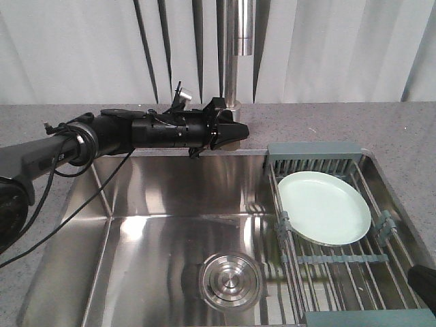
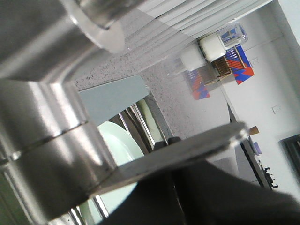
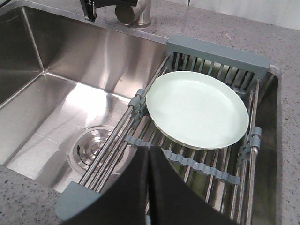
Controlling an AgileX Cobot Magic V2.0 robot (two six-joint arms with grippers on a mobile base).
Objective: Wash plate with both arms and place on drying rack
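Observation:
The pale mint-green plate [image 1: 323,208] lies flat on the drying rack [image 1: 313,151], which spans the right side of the sink. My right gripper [image 3: 149,149] is shut with nothing in it and hovers over the rack's near rods, just short of the plate [image 3: 197,110]. My left gripper [image 1: 238,131] reaches from the left to the faucet base at the sink's back edge. In the left wrist view its dark fingers [image 2: 197,197] are pressed together under the flat steel faucet lever [image 2: 187,147], and the plate [image 2: 119,140] shows behind.
The faucet column [image 1: 235,54] rises behind the steel sink [image 1: 157,184], and a round drain [image 1: 230,281] sits in the basin floor. Grey speckled counter [image 1: 340,122] surrounds the sink. A black part of the right arm [image 1: 426,286] shows at the right edge.

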